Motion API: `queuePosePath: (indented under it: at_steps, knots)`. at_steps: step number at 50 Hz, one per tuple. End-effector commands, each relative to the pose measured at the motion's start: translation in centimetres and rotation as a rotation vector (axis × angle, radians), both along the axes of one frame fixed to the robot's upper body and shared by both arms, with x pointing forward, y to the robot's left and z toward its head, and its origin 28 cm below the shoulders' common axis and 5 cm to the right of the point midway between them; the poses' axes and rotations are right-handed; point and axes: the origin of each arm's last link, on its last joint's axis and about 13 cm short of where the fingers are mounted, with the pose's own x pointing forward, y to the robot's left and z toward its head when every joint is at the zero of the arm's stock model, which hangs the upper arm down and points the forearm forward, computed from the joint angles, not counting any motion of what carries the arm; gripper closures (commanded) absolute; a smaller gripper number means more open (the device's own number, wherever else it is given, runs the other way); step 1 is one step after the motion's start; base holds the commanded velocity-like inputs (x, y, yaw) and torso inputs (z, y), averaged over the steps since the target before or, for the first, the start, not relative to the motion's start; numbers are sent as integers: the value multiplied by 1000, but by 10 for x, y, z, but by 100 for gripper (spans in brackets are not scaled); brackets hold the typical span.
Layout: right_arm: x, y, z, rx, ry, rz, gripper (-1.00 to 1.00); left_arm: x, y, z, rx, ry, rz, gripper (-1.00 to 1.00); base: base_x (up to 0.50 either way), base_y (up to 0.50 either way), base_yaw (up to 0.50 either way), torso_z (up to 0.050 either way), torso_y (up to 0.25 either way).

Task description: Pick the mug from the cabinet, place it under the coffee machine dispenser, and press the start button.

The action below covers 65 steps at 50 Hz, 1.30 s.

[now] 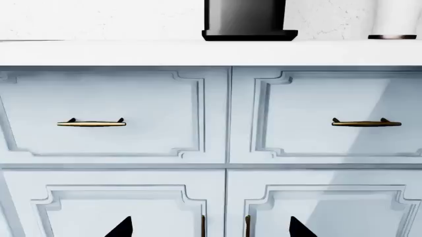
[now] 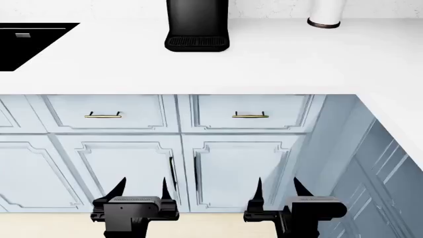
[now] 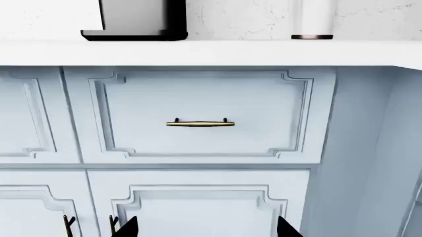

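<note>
The left pincer (image 2: pixel 141 192) hangs low in front of the pale blue cabinet doors (image 2: pixel 119 168), its two black fingers spread apart with nothing between them. The right pincer (image 2: pixel 276 191) sits beside it at the same height, also spread and empty, facing the neighbouring door (image 2: pixel 241 168). Neither touches the cabinet.

Taking the coffee machine (image 2: pixel 197 25) as the landmark: it is a tall black box standing on the white table (image 2: pixel 198 64) near the back wall, with its ribbed drip tray (image 2: pixel 196 42) at its foot facing the robot. Only its lower part shows, so the dispenser is out of sight above the picture edge. The left pincer is below and slightly left of the machine, the right pincer below and to its right. Directly below the machine, under the table edge, are two drawers, each with a slim brass handle: the left handle (image 2: pixel 104 115) and the right handle (image 2: pixel 250 115). Under them the two doors meet at a seam with vertical handles (image 2: pixel 172 171) close together. To the right of the machine, against the wall, stands a white cylinder with a dark base ring (image 2: pixel 325 15). To the machine's left a black sink (image 2: pixel 29 42) is set into the table.

The green mug cannot be seen in any view; the doors are closed.
</note>
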Motion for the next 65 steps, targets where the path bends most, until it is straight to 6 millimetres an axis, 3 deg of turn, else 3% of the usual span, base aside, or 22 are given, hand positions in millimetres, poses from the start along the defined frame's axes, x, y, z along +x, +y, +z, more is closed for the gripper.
queuePosePath:
  at_steps: [1, 14, 35, 36, 38, 40, 41, 42, 49, 65]
  knots:
    - [0, 0, 0, 1, 1, 0, -100, 0, 0, 0, -1, 0, 0, -100, 0, 0, 0, 0, 0]
    - [-1, 0, 2, -13, -9, -1, -100, 0, 0, 0, 8, -15, -13, -100, 0, 0, 0, 0, 0]
    - [1, -6, 73, -12, -141, 21, -100, 3, 0, -1, -12, -187, -39, -100, 0, 0, 0, 0, 0]
    - [1, -6, 75, -12, -145, 25, -100, -14, 12, 5, -15, -104, -18, -100, 0, 0, 0, 0, 0]
    - [2, -5, 81, -7, -155, 31, -100, -22, 29, 45, -36, -69, 23, -100, 0, 0, 0, 0, 0]
    - [3, -6, 86, -4, -163, 34, -100, -30, 29, 92, -43, -93, -1, -100, 0, 0, 0, 0, 0]
    - [4, -6, 88, -3, -168, 36, -100, -39, 26, 121, -47, -210, -28, -100, 0, 0, 0, 0, 0]
    - [4, -6, 90, -3, -172, 37, -100, -43, 25, 133, -48, -256, -38, -100, 0, 0, 0, 0, 0]
    - [6, -4, 102, -1, -201, 49, -100, -45, 28, 155, -59, -303, -43, -100, 0, 0, 0, 0, 0]
    - [17, -6, 135, -11, -264, 61, -100, -45, 33, 181, -95, -410, -49, -100, 0, 0, 0, 5, 2]
